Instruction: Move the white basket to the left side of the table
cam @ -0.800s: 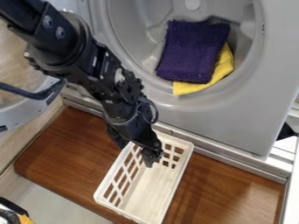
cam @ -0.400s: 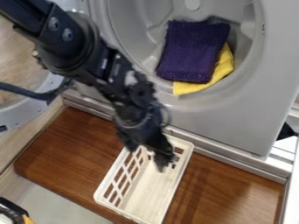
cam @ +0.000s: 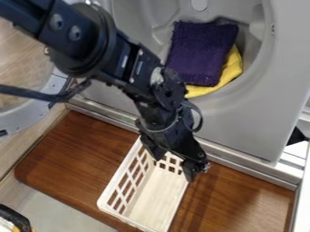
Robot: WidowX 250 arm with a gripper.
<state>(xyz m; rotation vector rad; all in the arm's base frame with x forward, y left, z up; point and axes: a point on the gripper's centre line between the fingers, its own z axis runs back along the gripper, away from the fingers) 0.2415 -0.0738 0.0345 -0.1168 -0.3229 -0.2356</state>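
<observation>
Currently | one white basket (cam: pixel 151 199) | one purple cloth (cam: pixel 200 52), one yellow cloth (cam: pixel 232 70) | two fingers (cam: pixel 192 170), spread apart

We see a black arm (cam: pixel 79 53) — two round grey bolts (cam: pixel 56 21) far up from the jaws, a thin black cable (cam: pixel 200 118) looped nearer them.

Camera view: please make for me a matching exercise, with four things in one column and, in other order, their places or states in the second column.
1. White basket
2. Purple cloth
3. Yellow cloth
4. Hand

A. Partly covered by another cloth
B. Over the basket
C. Lying on top of another cloth
D. On the brown wooden surface

Pairs: 1-D, 2-C, 3-A, 4-B
</observation>
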